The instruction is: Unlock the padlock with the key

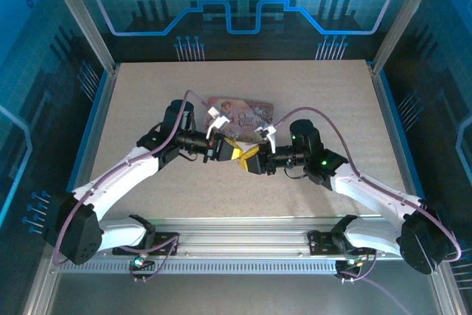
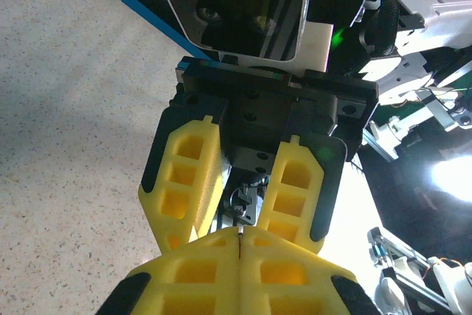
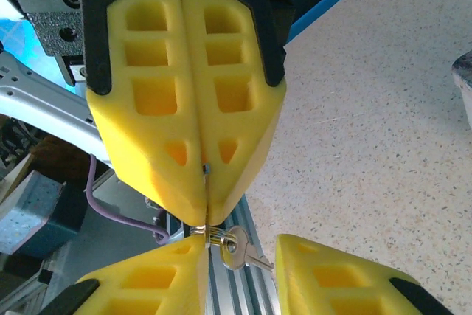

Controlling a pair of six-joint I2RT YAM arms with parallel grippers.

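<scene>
My left gripper and right gripper meet tip to tip above the table's middle. The left gripper is shut on a thin metal piece whose edge shows in the seam. A wire ring sticks out at its tip, and the small silvery key hangs loose from it. My right gripper is open around the dangling key; its left finger touches the ring. A small dark metal bit shows between the right fingers; I cannot tell what it is. The padlock is hidden.
A pink illustrated tin lies flat just beyond both grippers. The speckled tabletop spreads around it. An aluminium rail runs along the near edge, and frame posts with blue walls bound the sides.
</scene>
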